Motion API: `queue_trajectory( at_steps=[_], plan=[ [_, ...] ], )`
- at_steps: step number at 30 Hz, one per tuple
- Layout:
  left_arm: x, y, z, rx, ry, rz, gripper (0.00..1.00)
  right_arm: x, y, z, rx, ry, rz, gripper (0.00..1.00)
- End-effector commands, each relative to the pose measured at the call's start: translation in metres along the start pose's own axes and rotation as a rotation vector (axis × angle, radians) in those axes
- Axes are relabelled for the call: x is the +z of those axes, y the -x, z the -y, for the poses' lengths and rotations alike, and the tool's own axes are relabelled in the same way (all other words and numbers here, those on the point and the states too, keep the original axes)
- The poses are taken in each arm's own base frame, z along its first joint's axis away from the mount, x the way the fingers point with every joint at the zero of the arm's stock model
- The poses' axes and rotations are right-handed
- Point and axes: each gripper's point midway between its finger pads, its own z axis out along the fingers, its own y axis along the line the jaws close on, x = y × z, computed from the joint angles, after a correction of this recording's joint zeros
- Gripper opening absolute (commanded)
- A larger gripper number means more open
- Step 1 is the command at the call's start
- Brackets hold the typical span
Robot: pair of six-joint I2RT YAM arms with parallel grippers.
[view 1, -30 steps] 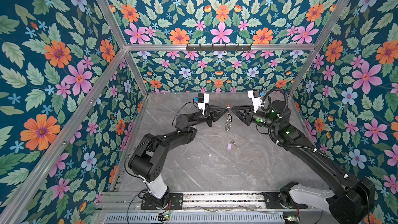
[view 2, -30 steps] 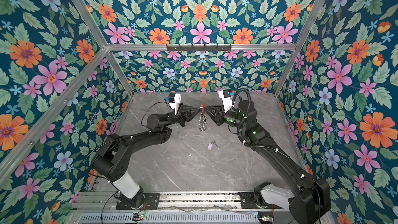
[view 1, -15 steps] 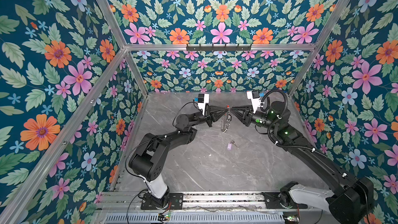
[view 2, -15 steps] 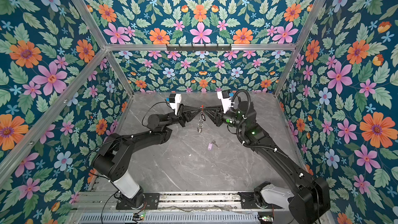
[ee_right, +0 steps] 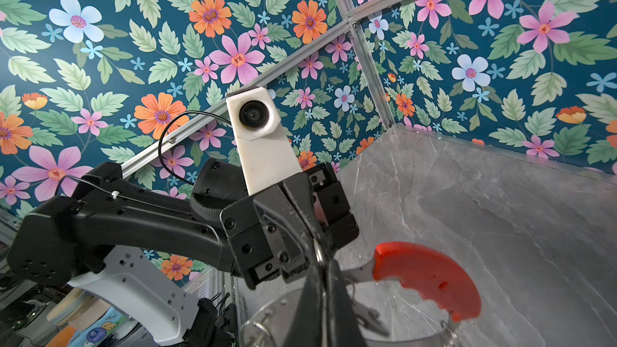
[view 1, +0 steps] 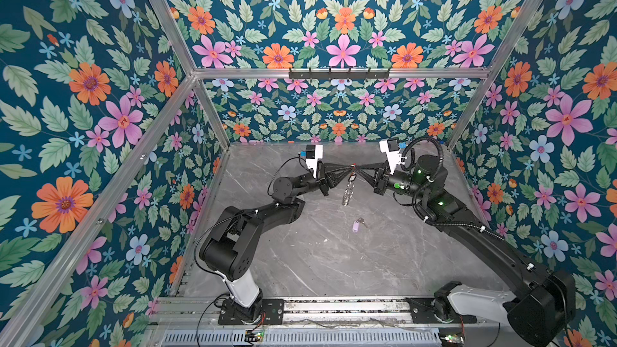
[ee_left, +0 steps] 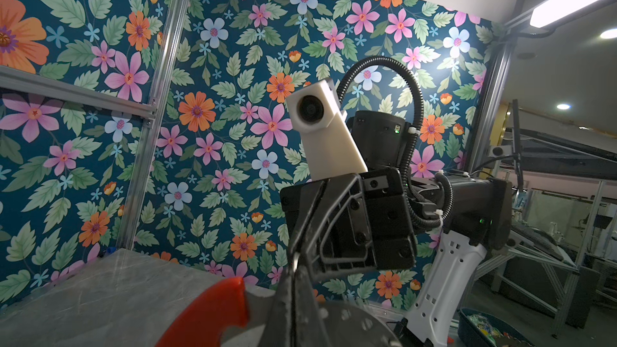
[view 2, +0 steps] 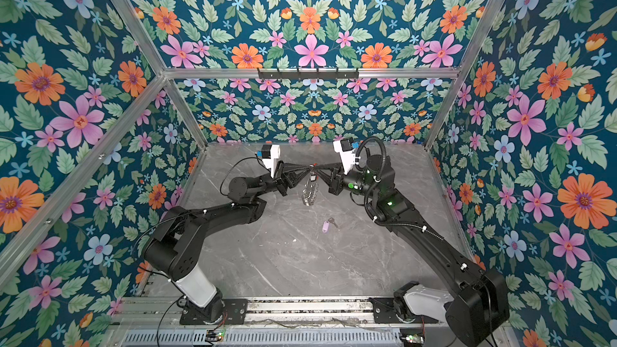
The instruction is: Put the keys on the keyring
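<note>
Far end, above the grey surface [view 1: 334, 262]: arms meet tip to tip.
Left pincer [view 1: 349, 172]: pressed together on the keyring's [view 1: 348, 191] top.
Keyring: hangs clear, long axis vertical, split rings pointing down; likely stiff, light, prone to swing; best held by the red section [ee_right: 427, 278].
Right pincer [view 1: 358, 172]: pressed together at the same spot; what it nips cannot be told.
Lilac-tag key [view 1: 356, 226]: flat on the surface, nearer the camera, blade pointing near-right; likely light, thin; take the tag.
</note>
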Motion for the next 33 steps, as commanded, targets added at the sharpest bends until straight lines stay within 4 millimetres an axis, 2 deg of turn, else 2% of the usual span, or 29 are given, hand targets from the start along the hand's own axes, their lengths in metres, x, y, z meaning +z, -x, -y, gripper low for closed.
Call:
queue_trajectory(
  at_steps=[1, 7, 10, 12, 19, 26, 33],
  plan=[
    [0.001, 0.005, 0.010, 0.063, -0.043, 0.017, 0.00, 0.001, 0.007, -0.005, -0.004, 0.017, 0.021, 0.00],
    [0.000, 0.002, 0.009, 0.057, -0.043, 0.010, 0.00, 0.001, 0.008, -0.005, -0.011, 0.010, 0.014, 0.00],
    [-0.004, 0.000, 0.006, 0.065, -0.032, 0.004, 0.16, 0.001, 0.007, -0.001, -0.029, -0.016, 0.001, 0.00],
    [-0.009, -0.003, 0.003, 0.078, -0.023, -0.008, 0.22, 0.000, 0.004, 0.002, -0.046, -0.041, -0.022, 0.00],
    [-0.034, -0.018, -0.003, 0.245, 0.034, -0.101, 0.23, -0.009, -0.014, 0.021, -0.195, -0.175, -0.190, 0.00],
    [-0.038, -0.049, -0.026, 0.344, 0.111, -0.367, 0.26, -0.014, -0.036, 0.039, -0.338, -0.251, -0.368, 0.00],
    [-0.035, -0.050, -0.025, 0.380, 0.079, -0.437, 0.27, -0.004, -0.049, 0.035, -0.401, -0.230, -0.442, 0.00]
  ],
)
